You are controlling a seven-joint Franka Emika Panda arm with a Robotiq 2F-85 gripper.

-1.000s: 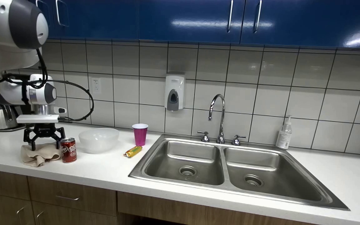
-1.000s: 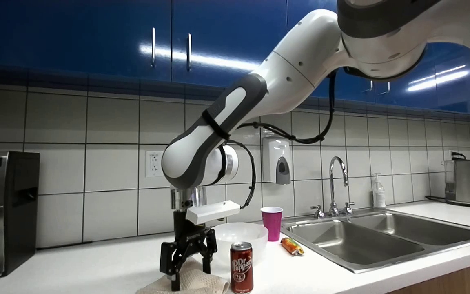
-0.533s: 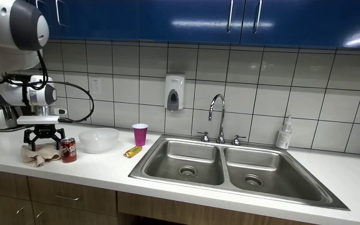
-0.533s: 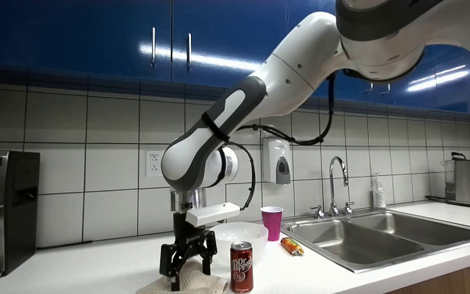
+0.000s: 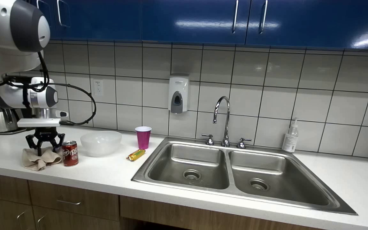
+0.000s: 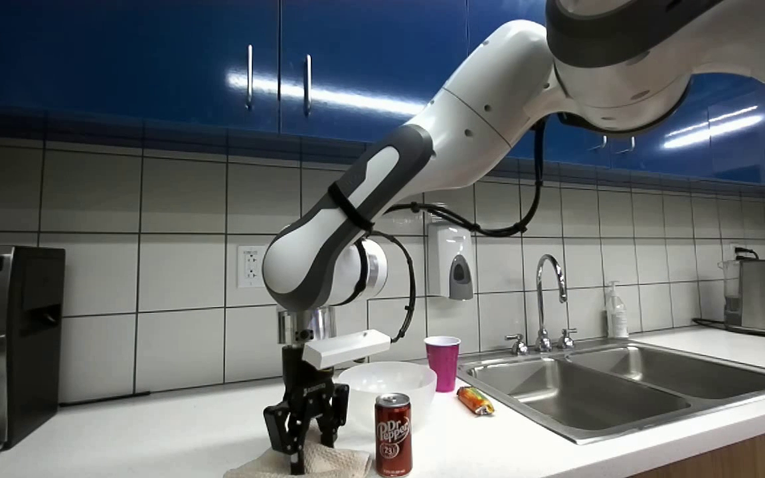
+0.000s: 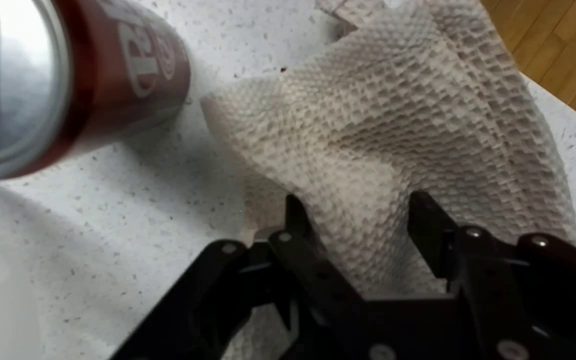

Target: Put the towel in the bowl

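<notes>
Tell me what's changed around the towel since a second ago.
The black two-fingered claw has narrowed from both sides over the beige waffle-textured cloth towel, whose folds shifted inward slightly; the claw remains partly open, with nothing lifted. The white-and-grey arm dipped slightly. The red metal soda can, round translucent white bowl, magenta tapered cup and yellow wrapped snack stayed put.

The can [image 5: 70, 154] stands just right of the end effector [image 5: 47, 151], crowding the low way toward the bowl [image 5: 101, 143] farther right, while free room lies above both and along the near desk [image 5: 105, 174] right of the can.
</notes>
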